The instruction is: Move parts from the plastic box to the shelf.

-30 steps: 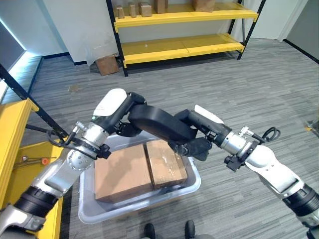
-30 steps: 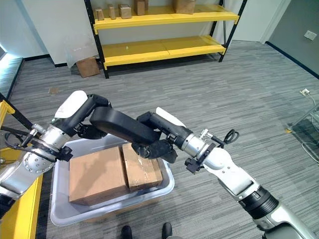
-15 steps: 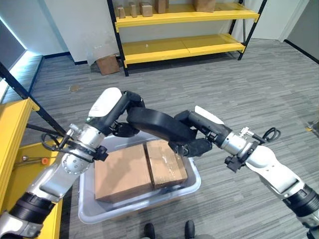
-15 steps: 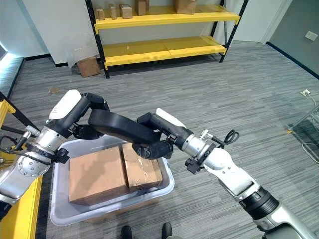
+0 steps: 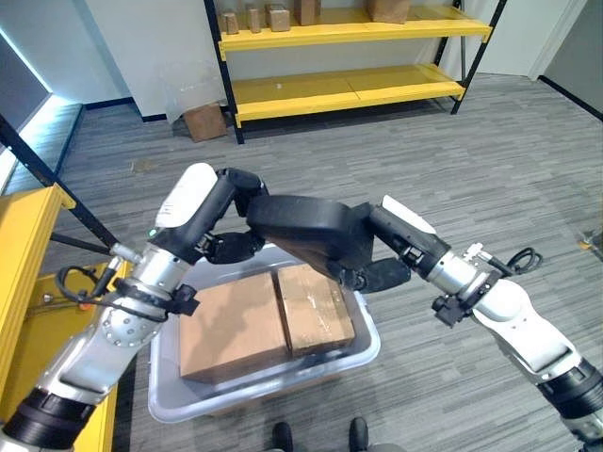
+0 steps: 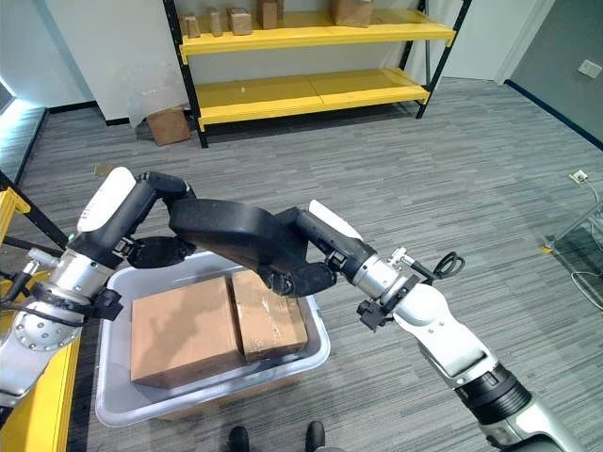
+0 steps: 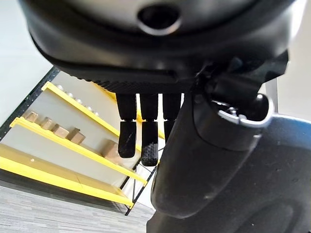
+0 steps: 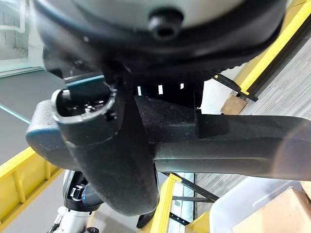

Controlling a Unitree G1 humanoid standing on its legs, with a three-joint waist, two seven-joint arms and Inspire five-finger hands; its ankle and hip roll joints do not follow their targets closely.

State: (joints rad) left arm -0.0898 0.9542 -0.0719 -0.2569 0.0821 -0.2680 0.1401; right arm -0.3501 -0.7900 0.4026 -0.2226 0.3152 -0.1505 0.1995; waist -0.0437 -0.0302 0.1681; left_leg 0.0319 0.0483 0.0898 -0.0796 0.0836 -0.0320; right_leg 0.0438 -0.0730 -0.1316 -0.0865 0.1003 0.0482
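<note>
Both hands are on a long black part [image 5: 306, 226], held up over the box [image 5: 363, 353]. The left hand [image 5: 231, 247] grips one end, its thumb curled round the part and its fingers straight past it in its wrist view; the right hand [image 5: 382, 273] clasps the other end, thumb wrapped over the part. So the part is clear of the box, in the air between the two hands. The shelf [image 5: 349, 89] stands well apart, across the floor, with a few small cartons on its top level. Two cartons [image 5: 268, 320] sit side by side in the box. By my reckoning the pick is made; the carry and the placing are all to come.
</note>
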